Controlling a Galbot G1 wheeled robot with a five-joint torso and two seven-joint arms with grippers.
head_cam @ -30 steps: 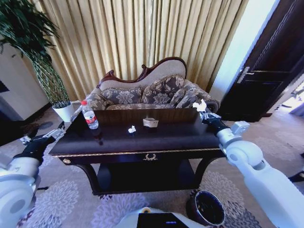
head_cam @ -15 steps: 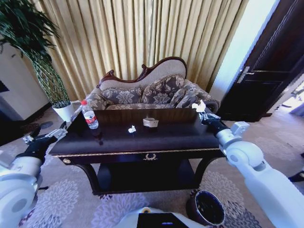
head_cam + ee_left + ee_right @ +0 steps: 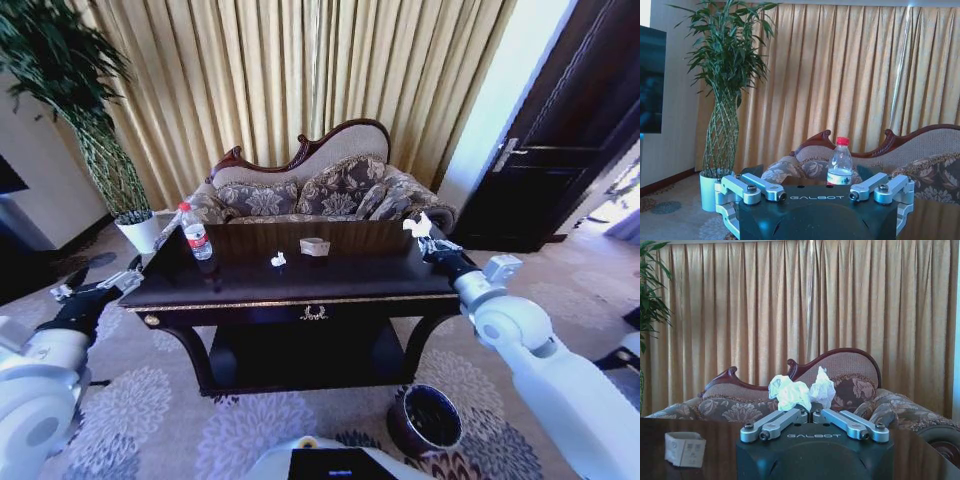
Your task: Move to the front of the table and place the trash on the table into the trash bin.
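The dark-brown table (image 3: 300,298) stands straight ahead. A clear bottle with a red cap (image 3: 197,238) stands upright on its far left corner, and it rises just beyond the open left gripper (image 3: 816,196) as the bottle (image 3: 840,164). A small crumpled paper scrap (image 3: 278,260) lies near the table's middle. My right gripper (image 3: 428,240) hovers over the table's right end, shut on a white crumpled paper (image 3: 420,224), seen up close as paper (image 3: 796,390) pinched in the right gripper (image 3: 810,413). My left gripper (image 3: 95,288) hangs off the table's left end. The maroon trash bin (image 3: 425,420) stands on the carpet at lower right.
A small pale box (image 3: 315,246) sits on the table's far side, also box (image 3: 685,449). An ornate sofa (image 3: 320,190) and gold curtains lie behind. A tall plant in a white pot (image 3: 140,230) stands at left, a dark door (image 3: 570,150) at right.
The whole head picture has shifted: table and bin sit a little higher and smaller, so the camera moved. The right gripper still holds its paper; the left stays open.
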